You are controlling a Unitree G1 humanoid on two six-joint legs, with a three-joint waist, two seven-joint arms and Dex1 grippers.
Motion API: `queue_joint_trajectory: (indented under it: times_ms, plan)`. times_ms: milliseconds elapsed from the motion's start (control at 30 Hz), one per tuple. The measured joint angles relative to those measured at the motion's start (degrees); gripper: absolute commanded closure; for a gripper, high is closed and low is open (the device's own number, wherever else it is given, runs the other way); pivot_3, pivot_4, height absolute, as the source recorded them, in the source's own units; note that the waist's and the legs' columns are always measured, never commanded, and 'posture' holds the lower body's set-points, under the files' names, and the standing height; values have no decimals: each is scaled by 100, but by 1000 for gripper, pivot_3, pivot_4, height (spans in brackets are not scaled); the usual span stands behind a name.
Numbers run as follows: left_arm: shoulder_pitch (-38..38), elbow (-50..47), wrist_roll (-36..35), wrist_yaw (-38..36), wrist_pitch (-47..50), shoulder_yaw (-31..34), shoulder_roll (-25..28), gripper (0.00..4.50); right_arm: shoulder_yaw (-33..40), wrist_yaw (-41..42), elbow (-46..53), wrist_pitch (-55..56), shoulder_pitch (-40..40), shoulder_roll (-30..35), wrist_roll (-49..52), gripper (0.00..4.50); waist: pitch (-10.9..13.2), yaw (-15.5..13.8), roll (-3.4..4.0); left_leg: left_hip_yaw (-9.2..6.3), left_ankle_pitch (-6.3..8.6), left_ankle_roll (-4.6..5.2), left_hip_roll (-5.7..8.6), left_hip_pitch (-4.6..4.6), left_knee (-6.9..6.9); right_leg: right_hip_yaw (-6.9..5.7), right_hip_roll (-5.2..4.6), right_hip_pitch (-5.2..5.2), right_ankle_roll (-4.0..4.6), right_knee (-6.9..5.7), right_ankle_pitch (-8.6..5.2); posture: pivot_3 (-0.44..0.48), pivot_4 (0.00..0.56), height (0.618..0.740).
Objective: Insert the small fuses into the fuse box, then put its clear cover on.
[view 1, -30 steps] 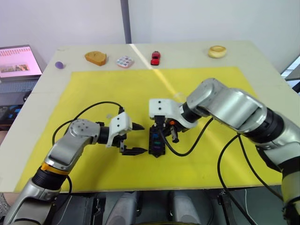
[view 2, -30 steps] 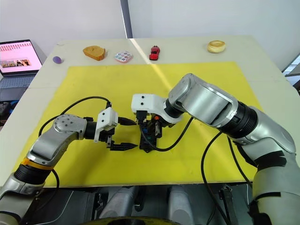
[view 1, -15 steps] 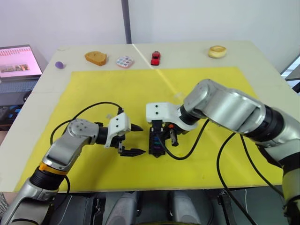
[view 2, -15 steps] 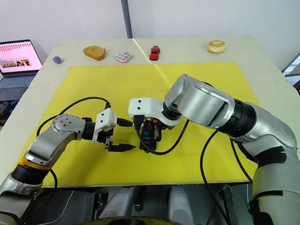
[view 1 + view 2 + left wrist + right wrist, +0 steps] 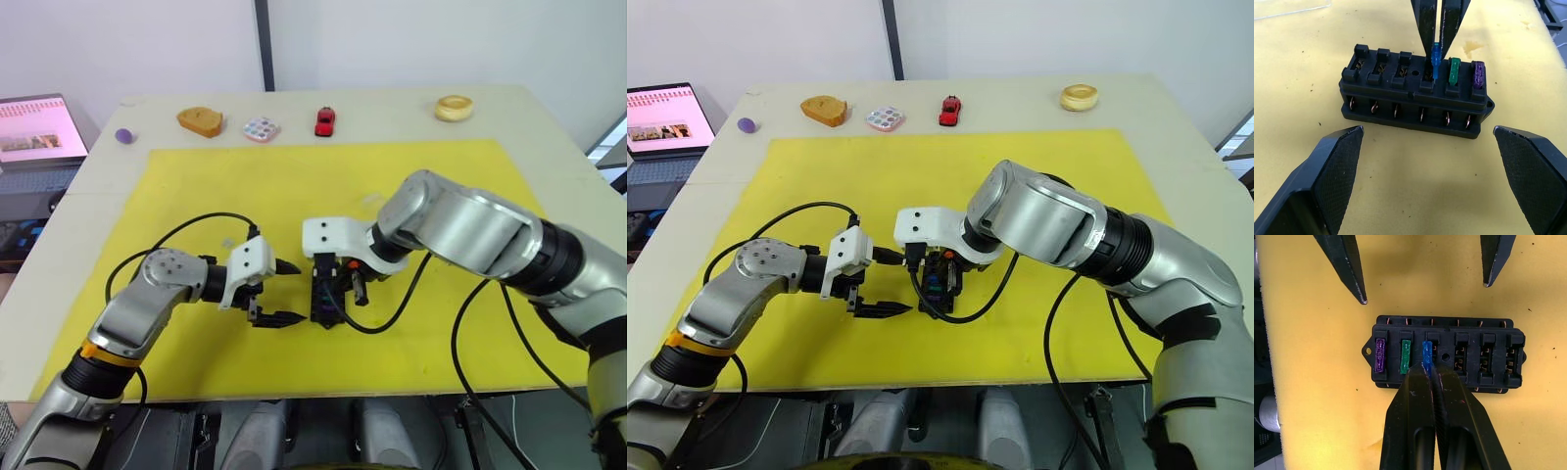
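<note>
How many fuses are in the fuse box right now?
2, side by side at one end of the fuse box: a purple fuse in the end slot, a green fuse next; a blue fuse is still pinched by the right gripper above the third slot. The other three slots look unfilled.

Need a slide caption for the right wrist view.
Right gripper holds a blue fuse over the fuse box, beside green and purple fuses.
</note>
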State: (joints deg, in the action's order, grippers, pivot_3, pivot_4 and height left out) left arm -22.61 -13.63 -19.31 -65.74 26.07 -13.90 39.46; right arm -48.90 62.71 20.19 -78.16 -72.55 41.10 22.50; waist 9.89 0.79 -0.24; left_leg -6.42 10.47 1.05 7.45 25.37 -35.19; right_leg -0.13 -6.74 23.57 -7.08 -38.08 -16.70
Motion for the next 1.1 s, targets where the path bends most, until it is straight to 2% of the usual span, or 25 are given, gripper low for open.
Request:
queue_joint_trajectory:
  times_ms: [667, 1100]
  plan:
    - [156, -45, 2, 99, -3, 0, -3, 34, -52, 9, -79, 14, -191, 39, -78, 4500, 0, 0, 0, 0, 0, 0, 0, 0, 0, 0, 0, 1, 0, -1, 0, 0, 150, 740]
    - [156, -45, 7, 98, -17, 0, -9, 34, -15, -107, -139, -433, -185, -151, 126, 4500, 0, 2, 0, 0, 0, 0, 0, 0, 0, 0, 0, 0, 0, -1, 0, 0, 150, 740]
